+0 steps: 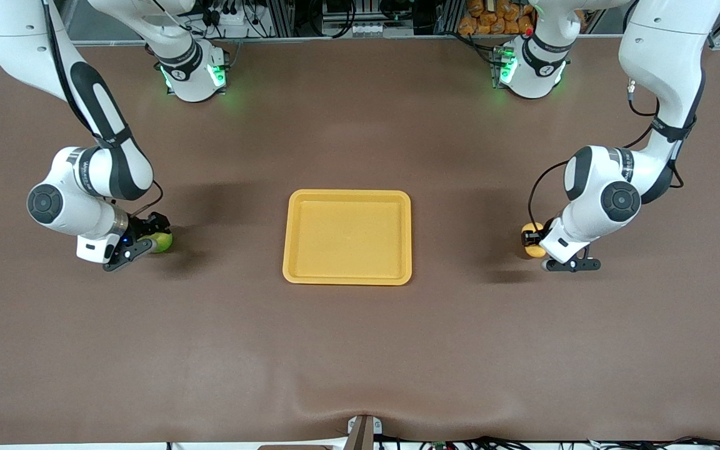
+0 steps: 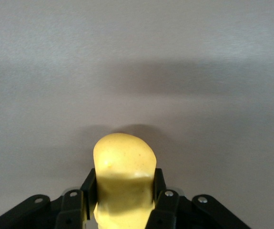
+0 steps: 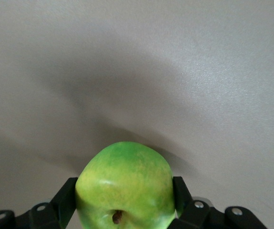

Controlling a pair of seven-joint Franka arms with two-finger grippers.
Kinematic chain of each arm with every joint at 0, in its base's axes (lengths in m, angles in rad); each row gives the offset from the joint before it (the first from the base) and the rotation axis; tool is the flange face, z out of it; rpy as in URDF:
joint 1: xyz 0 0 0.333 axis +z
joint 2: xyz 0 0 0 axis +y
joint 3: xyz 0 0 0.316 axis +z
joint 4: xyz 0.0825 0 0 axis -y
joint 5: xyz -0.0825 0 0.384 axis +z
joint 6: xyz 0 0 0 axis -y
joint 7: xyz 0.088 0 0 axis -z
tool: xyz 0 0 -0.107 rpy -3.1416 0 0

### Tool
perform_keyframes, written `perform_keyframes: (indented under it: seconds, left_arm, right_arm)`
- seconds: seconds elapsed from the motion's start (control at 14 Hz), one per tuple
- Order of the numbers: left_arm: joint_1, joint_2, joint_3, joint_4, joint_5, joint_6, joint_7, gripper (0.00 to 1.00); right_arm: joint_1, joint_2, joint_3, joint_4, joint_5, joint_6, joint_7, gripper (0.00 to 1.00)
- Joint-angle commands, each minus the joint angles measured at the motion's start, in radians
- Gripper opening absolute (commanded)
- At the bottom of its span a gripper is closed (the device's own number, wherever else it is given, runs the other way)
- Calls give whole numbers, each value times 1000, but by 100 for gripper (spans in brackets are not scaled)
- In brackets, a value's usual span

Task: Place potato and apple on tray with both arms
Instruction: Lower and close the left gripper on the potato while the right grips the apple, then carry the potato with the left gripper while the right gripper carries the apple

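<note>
Potato (image 2: 124, 179) sits clamped in the left claw (image 2: 122, 200) toward the left arm's end of the bench (image 1: 360, 350), half hidden by the wrist. Apple (image 3: 125, 186) is pinched in the right claw (image 3: 125, 202) toward the right arm's end. Tray (image 1: 347, 278) lies between them, bare.

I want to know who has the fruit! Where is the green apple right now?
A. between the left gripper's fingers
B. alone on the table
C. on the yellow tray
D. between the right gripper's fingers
D: the right gripper has its fingers on both sides of the apple.
</note>
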Motion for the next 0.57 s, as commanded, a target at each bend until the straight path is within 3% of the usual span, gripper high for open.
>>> perform_keyframes:
  seconds: [0.0, 0.29, 0.5]
  left_arm:
    - [-2, -28, -32, 19, -2, -65, -4, 0]
    - [-1, -28, -88, 77, -2, -145, -36, 0]
    - [-2, -34, -153, 103, -2, -175, -111, 0]
  right_arm:
    - [5, -54, 1, 0, 10, -46, -12, 14]
    - [38, -74, 2, 38, 10, -93, -55, 14]
    - [40, -69, 2, 63, 10, -84, -223, 14]
